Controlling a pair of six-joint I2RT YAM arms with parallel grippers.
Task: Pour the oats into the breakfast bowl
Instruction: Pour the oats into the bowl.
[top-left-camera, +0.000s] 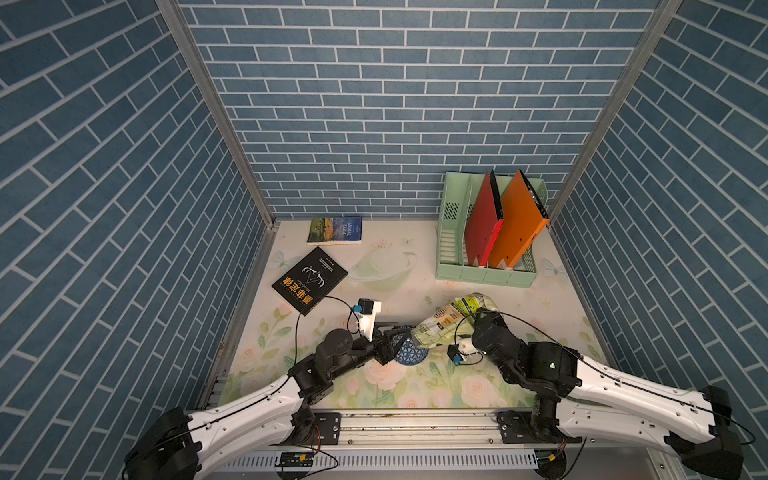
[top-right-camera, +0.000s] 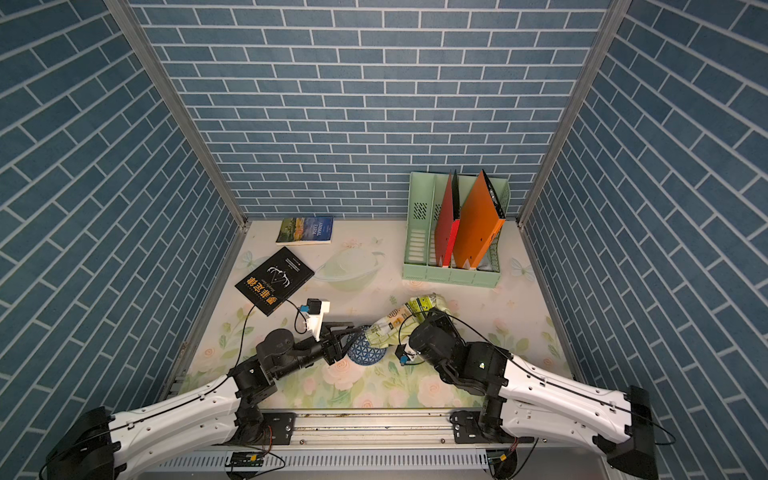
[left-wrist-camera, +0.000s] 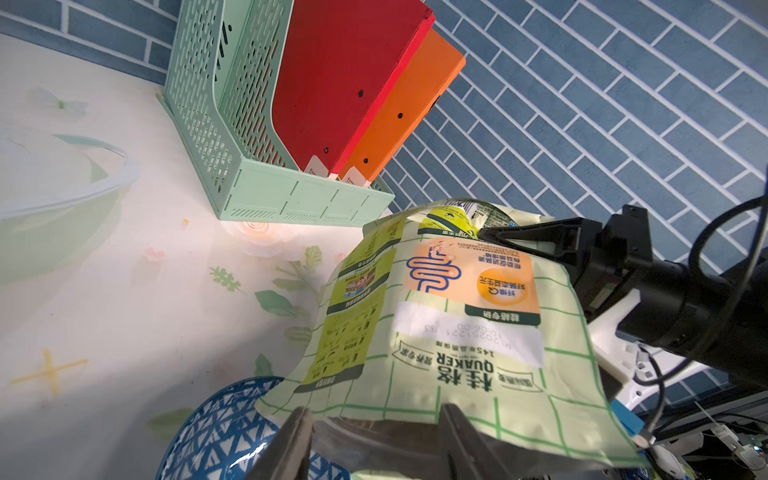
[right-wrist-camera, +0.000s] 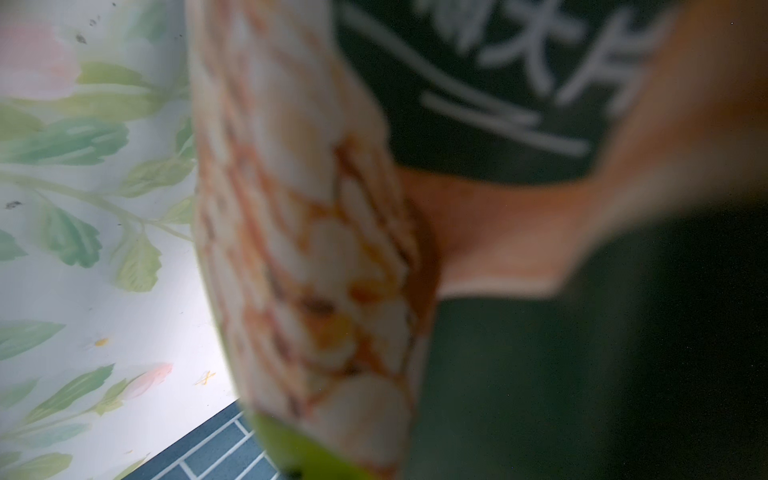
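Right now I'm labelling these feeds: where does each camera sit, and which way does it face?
Both top views: high over the arms' base rail, looking down at the table; left arm, right arm show.
Left wrist: left arm, facing oats bag, bowl, file rack; left gripper, right gripper show.
Right wrist: right arm, close on oats bag, blurred; own body unclear.
Shared: every view shows the oats bag.
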